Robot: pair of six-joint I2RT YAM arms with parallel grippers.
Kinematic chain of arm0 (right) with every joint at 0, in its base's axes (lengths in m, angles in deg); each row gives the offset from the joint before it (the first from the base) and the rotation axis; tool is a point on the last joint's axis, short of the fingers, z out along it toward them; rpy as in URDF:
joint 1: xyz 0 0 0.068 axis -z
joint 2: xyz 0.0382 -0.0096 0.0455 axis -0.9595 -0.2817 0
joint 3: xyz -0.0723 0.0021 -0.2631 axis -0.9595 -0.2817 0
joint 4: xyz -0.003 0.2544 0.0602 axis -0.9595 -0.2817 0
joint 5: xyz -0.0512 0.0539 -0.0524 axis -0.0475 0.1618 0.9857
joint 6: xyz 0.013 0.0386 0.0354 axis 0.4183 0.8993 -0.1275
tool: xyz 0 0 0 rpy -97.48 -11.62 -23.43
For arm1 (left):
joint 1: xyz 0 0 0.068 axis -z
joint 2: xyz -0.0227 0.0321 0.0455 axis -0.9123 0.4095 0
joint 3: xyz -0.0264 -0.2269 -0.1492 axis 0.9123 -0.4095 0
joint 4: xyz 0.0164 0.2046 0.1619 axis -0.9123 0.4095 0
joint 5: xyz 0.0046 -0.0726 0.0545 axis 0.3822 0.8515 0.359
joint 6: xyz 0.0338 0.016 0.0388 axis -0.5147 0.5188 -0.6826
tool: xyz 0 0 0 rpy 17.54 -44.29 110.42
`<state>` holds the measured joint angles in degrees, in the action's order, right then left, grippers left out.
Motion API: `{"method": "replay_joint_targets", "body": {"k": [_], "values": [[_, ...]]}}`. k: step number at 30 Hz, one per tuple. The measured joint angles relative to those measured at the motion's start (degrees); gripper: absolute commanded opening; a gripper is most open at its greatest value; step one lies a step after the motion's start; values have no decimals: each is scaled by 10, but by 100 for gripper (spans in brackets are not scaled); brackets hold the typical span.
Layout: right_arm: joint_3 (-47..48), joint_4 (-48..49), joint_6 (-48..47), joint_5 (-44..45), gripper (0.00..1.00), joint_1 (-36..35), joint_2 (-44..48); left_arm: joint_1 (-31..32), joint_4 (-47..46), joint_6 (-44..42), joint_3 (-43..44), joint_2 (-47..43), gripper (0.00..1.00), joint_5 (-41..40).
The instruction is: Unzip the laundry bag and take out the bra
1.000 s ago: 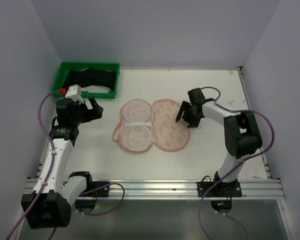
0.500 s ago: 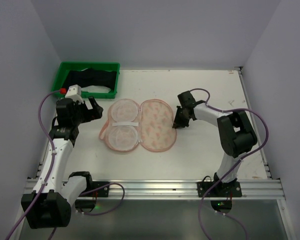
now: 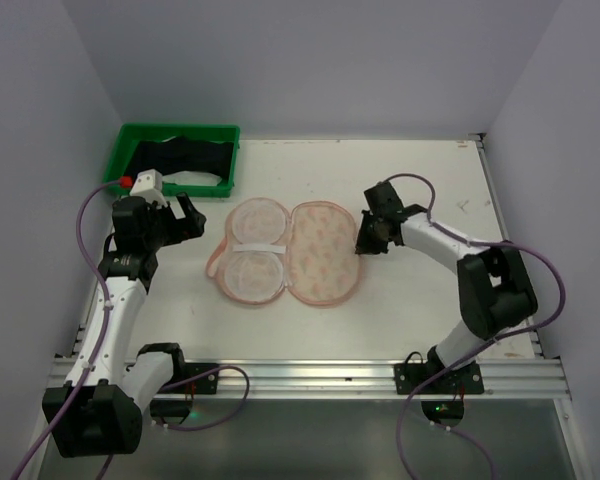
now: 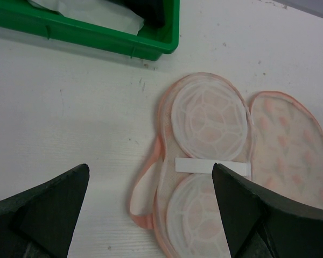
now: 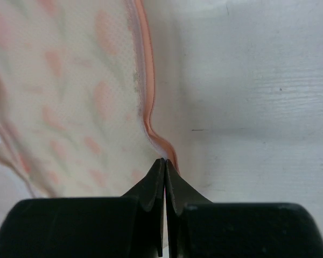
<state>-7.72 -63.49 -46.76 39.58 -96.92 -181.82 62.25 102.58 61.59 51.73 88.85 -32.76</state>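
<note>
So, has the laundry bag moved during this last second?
Yes. The laundry bag lies further left than a second ago, nearer the green tray, after a small drift back right; the right gripper pinches its rim.

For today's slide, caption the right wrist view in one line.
Right gripper pinches the pink rim of the opened laundry bag on a white table.

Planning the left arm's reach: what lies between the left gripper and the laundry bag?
Only bare table; the top external view shows nothing between the left gripper and the laundry bag.
</note>
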Motion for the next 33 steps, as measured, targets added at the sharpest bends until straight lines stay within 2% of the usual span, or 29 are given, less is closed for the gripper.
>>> {"method": "replay_joint_targets", "body": {"k": [5,8,15,21,27,29,32,33], "values": [[6,-5,-36,14,0,0,115,0,0,0,0,0,100,1],[12,11,-61,-14,0,0,167,0,0,0,0,0,100,3],[68,29,-103,-88,0,-38,187,0,0,0,-3,1,100,14],[147,58,-109,-131,0,-120,121,0,-1,0,-3,2,100,16],[153,125,-67,-162,0,-159,19,0,-1,0,-3,2,100,16],[160,147,-51,-176,4,-168,-26,0,-1,0,-3,2,100,16],[175,173,-30,-196,19,-181,-93,0,-1,0,-3,2,100,16],[181,181,-25,-204,27,-185,-112,0,0,0,-3,2,100,16]]}}
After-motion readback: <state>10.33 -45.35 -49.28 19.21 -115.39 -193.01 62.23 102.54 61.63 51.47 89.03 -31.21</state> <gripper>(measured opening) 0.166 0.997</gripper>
